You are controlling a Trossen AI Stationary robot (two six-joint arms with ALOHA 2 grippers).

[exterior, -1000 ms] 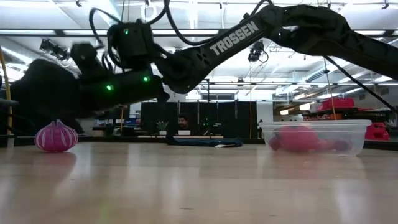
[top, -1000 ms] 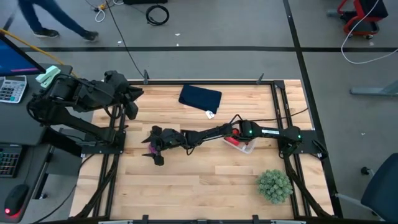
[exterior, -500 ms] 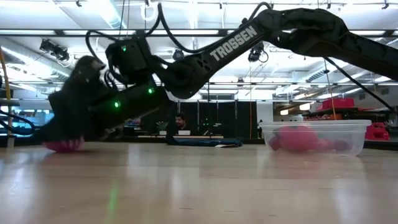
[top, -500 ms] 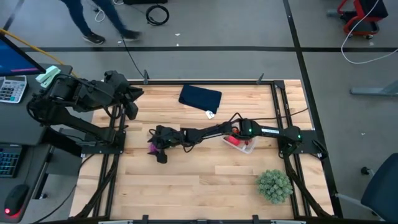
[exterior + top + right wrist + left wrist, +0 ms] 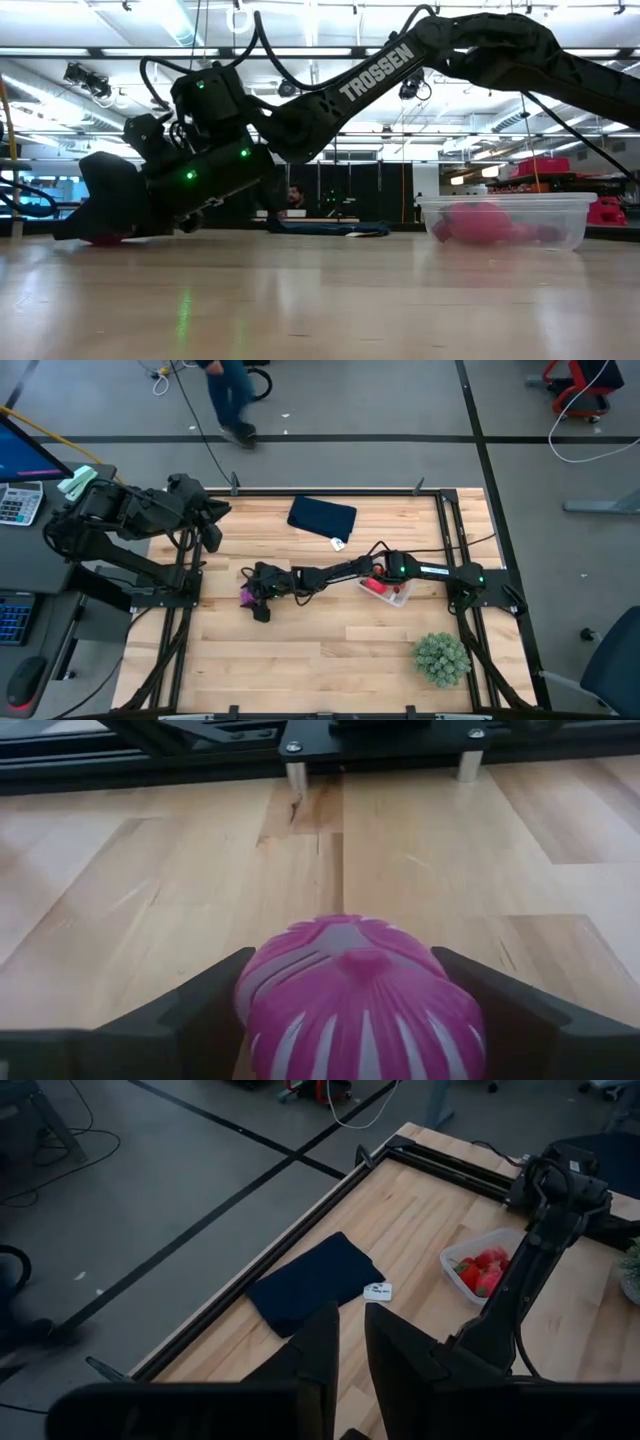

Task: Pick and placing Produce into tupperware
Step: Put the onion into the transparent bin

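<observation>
One piece of produce, a pink bulb with pale stripes [image 5: 360,990], lies on the wooden table left of centre [image 5: 244,597]. My right gripper [image 5: 249,596] reaches across the table, low over the wood. It is open, with one finger on each side of the bulb [image 5: 100,238]. The tupperware [image 5: 401,599] stands on the table at the right, with red and pink produce [image 5: 485,1270] inside it. My left gripper [image 5: 352,1330] waits high over the table's far left corner [image 5: 213,523], open by a narrow gap and with nothing in it. My right gripper has its fingers [image 5: 205,1010] close against the bulb's two sides, coming level from the table's right. I cannot tell whether they touch it. The bulb rests on the table.
A folded navy cloth [image 5: 322,518] and a small white tag [image 5: 338,543] lie near the far edge. A bushy green plant [image 5: 441,658] stands at the near right. Black frame rails [image 5: 190,590] run along the table's sides. A person [image 5: 232,400] walks on the floor beyond.
My right gripper has sunk to the table, barely shifting sideways. The pink bulb lay just below it before and now sits between its fingers, without having moved. The jaws stayed wide.
</observation>
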